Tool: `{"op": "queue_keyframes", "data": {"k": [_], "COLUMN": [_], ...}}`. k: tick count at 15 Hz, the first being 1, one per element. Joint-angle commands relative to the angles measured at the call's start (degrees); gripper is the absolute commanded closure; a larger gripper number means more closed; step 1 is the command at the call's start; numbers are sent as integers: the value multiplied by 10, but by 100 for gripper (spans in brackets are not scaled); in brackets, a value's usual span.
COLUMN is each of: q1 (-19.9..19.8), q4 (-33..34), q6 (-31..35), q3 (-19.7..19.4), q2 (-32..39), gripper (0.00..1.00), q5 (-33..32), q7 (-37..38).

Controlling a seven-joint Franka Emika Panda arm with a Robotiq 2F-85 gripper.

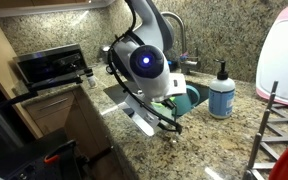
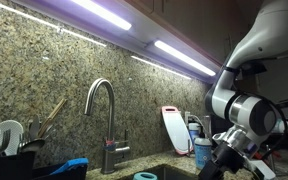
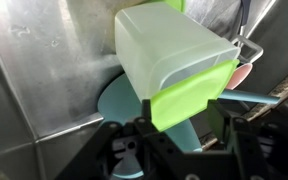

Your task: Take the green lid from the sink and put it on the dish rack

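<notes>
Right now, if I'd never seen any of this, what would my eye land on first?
Probably the pale container with a lime-green lid, filling the middle of the wrist view, tilted, with the metal wall of the sink behind it. Next, the white robot arm with its glowing blue ring, bent over the sink in an exterior view. Then the tall curved chrome faucet against the speckled granite wall.

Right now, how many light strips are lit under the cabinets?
2. In an exterior view, one light strip glows above the faucet; a second light strip glows nearer the robot arm. More may run beyond the frame.
</notes>
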Motion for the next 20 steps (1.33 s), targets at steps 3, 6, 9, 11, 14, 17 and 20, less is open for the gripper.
{"op": "queue_keyframes", "data": {"k": [3,6,9,11,14,17,20], "q1": [2,4,7,9,15,19,24], "q4": [3,2,-2,-6,-11,-13,-22], "q6": [-4,-1,2,3,7,10,14], "q3": [0,1,3,5,7,8,10], "q2": [-2,-3,-6,-9,-11,-11,-14], "gripper": [85,100,100,73,50,28,7], "q5": [-5,-1,4,4,6,10,17], "q7": [21,17,12,9,6,2,-2]}}
